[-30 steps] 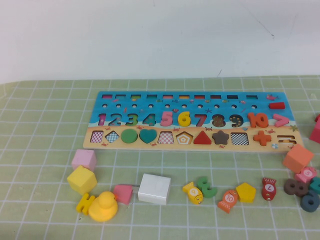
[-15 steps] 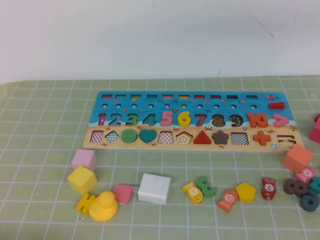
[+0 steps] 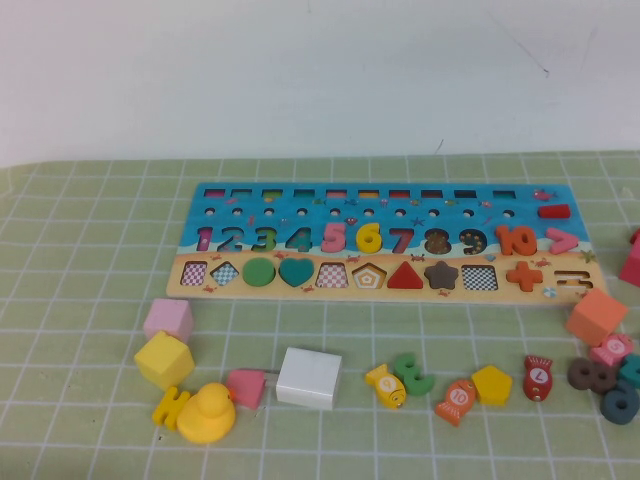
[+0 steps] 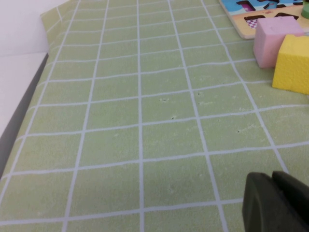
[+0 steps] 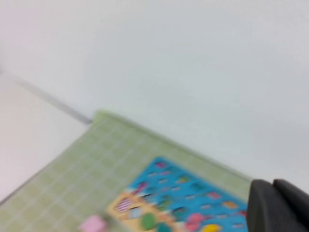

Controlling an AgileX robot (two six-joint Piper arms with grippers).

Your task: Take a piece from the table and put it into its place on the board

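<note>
Your right gripper (image 5: 277, 205) has its dark fingers closed on nothing, held high and looking down from well above the long wooden puzzle board (image 3: 385, 200) with its blue upper part and tan lower strip. Your left gripper (image 4: 275, 203) hangs low over the green checked surface (image 4: 145, 121), near a pink cube (image 4: 273, 38) and a yellow cube (image 4: 294, 63); its fingers are closed on nothing. Neither arm shows in the high view.

The small flat yellow wooden digit "6" (image 3: 368, 238) sits in its recess in the board's number row, between the pink "5" (image 3: 333, 238) and the "7" (image 3: 401, 240), so the task looks complete.

Loose pieces lie along the near edge, including a green digit "3" (image 3: 413, 372) and a yellow pentagon (image 3: 491, 384). If you bring either arm down, a careless sweep could knock the board and unseat the six.
</note>
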